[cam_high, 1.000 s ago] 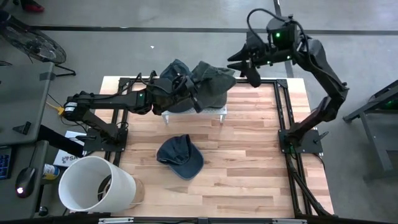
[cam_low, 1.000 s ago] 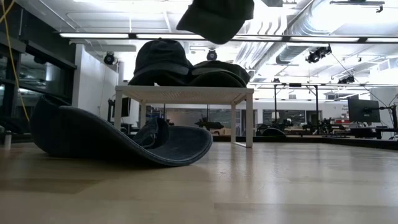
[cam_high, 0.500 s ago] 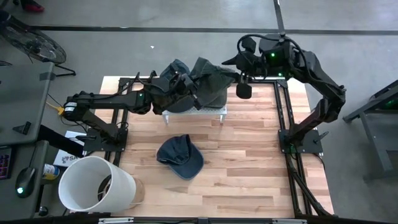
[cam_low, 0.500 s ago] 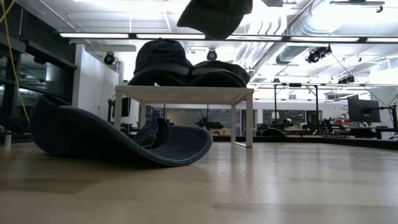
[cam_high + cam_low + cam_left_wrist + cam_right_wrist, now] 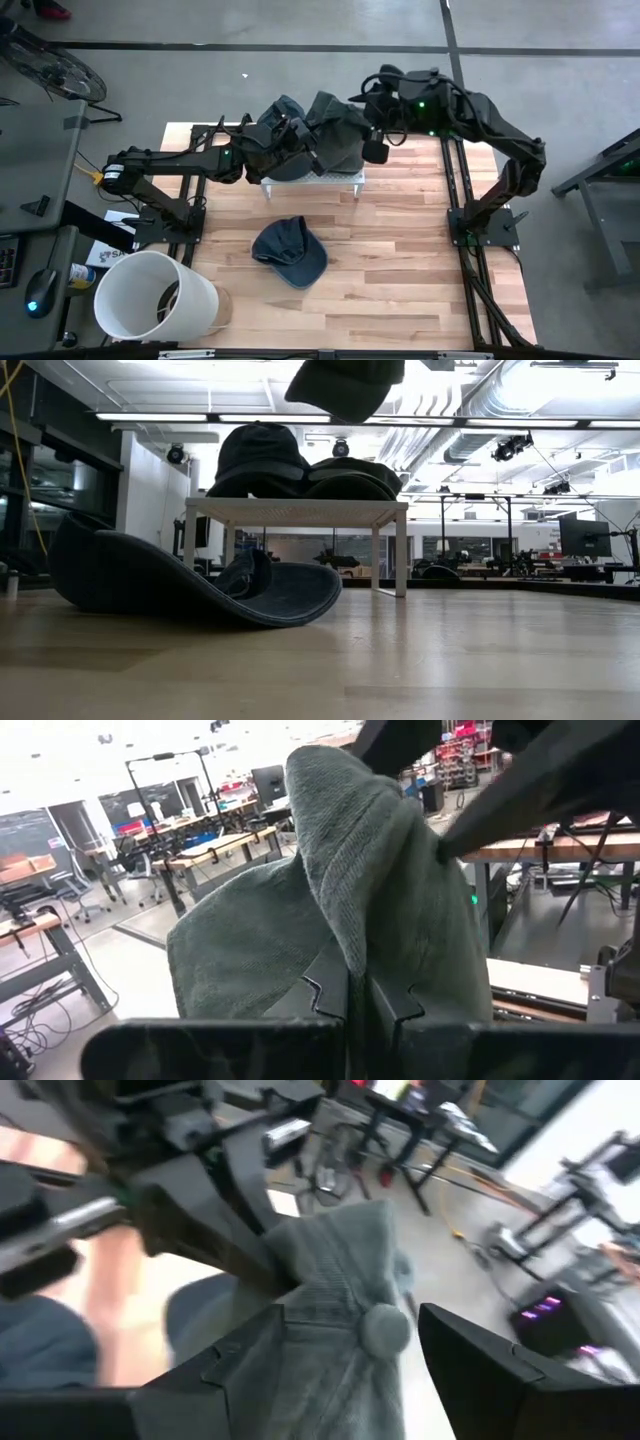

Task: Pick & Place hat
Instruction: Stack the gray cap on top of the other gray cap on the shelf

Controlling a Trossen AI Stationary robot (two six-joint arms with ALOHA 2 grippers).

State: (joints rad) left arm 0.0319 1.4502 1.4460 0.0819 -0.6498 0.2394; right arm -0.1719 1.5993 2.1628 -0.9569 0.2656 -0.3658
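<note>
- Wood-topped table (image 5: 400, 260) carries a small white stand (image 5: 312, 182) with dark caps stacked on it, and a blue denim cap (image 5: 289, 250) lies loose nearer the front.
- Grey-green cap (image 5: 338, 128), the one I'm moving, hangs above the stand, pinched tight in my left gripper (image 5: 312, 160).
- My right gripper (image 5: 350, 1342) straddles its crown with fingers spread wide, gripping nothing.
- Handover looks under way; next my right must close on the crown before my left lets go.

Grey-green hat (image 5: 335, 135) w/ ribbed fabric showing; denim-blue cap (image 5: 289, 250) lying on light wood-plank table (image 5: 400, 270); white stand (image 5: 300, 510); white bucket (image 5: 150, 295); arms showing dark/black.
</note>
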